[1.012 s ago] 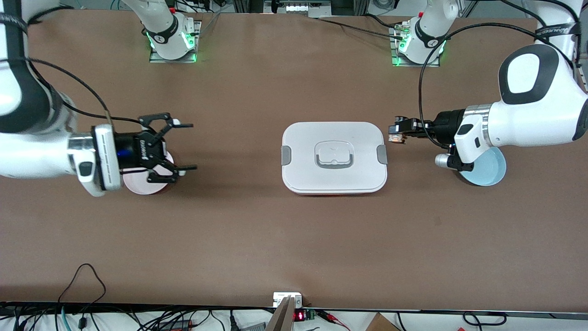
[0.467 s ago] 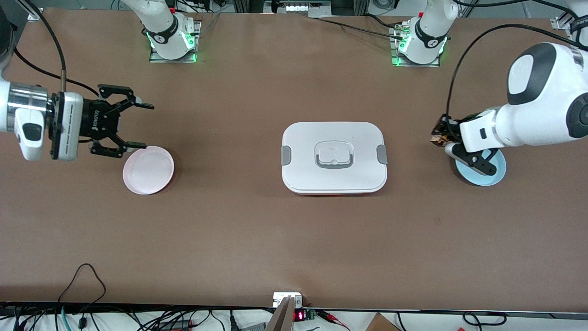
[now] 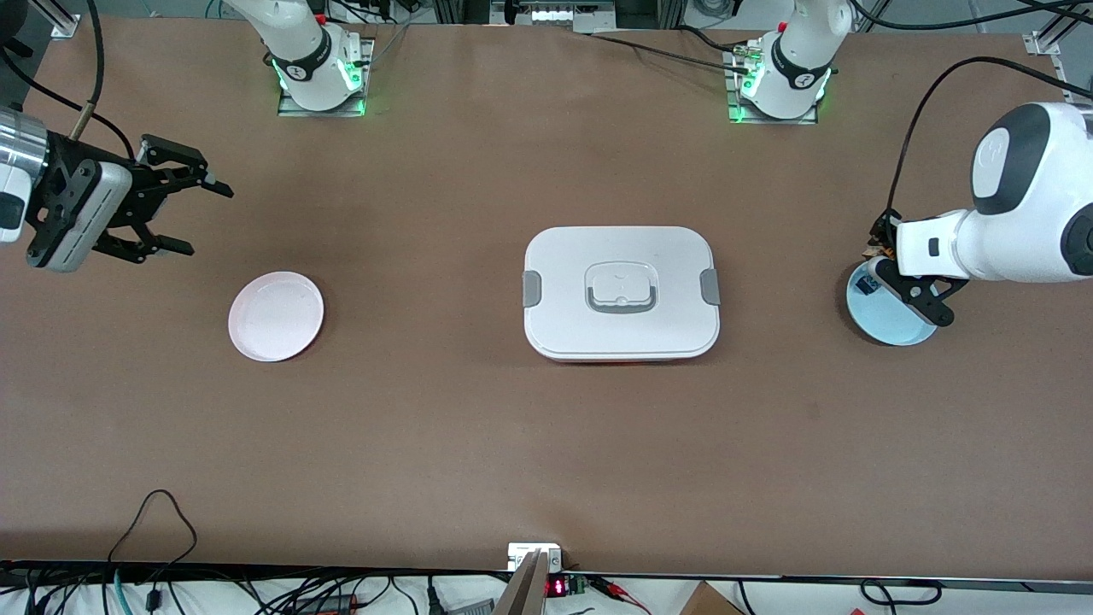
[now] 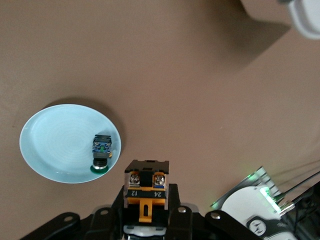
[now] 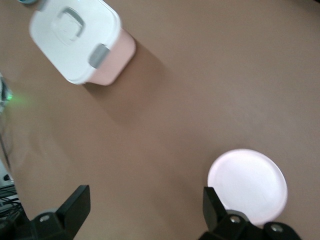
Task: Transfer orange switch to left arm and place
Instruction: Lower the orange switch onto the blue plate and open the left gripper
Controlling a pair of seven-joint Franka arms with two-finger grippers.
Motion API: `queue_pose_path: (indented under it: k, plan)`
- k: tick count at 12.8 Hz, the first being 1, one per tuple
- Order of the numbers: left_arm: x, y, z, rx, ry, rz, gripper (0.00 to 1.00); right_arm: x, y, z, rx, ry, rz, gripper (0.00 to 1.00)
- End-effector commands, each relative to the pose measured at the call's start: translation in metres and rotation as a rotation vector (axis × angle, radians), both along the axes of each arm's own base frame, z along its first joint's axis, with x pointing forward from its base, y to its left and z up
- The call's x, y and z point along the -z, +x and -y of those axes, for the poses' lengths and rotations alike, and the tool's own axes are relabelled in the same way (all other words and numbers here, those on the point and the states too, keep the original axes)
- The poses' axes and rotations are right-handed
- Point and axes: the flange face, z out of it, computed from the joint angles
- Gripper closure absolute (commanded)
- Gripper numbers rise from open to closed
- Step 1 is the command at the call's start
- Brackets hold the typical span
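The orange switch (image 4: 146,184), black with an orange-yellow middle, is clamped in my left gripper (image 4: 146,197). In the front view the left gripper (image 3: 879,241) hangs at the edge of the blue plate (image 3: 892,326), toward the left arm's end of the table, and its wrist mostly hides the switch. My right gripper (image 3: 209,222) is open and empty over bare table at the right arm's end, beside the pink plate (image 3: 275,316). Its spread fingers (image 5: 75,205) frame bare table in the right wrist view. The white lidded box (image 3: 622,292) sits mid-table between the arms.
A small dark component with a blue face and green cap (image 4: 101,150) lies on the blue plate (image 4: 50,145). The pink plate (image 5: 247,185) and the box (image 5: 75,37) show in the right wrist view. Cables run along the table edge nearest the camera.
Both arms drew back from the box toward their table ends. The left gripper carried the switch from beside the box to the blue plate's edge. The right gripper left the pink plate, still open.
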Motion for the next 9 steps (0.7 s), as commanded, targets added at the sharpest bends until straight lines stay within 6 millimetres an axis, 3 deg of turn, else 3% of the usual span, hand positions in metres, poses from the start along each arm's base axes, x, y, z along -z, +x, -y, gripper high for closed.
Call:
queue_pose_path:
  k: [1,4,7,9]
  plan:
    - [0.018,0.004,-0.036,0.166,-0.003,0.001,0.84,-0.008,-0.010,0.005,0.056,-0.149,-0.005,0.00]
    - [0.064,0.000,-0.074,0.309,-0.040,0.082,0.84,-0.006,-0.010,0.015,0.048,-0.265,0.000,0.00]
    - [0.107,0.001,-0.116,0.505,-0.127,0.162,0.84,-0.007,-0.012,-0.012,0.045,-0.364,0.009,0.00]
    - [0.136,0.000,-0.141,0.603,-0.185,0.173,0.86,-0.008,-0.011,-0.006,0.052,-0.366,0.007,0.00]
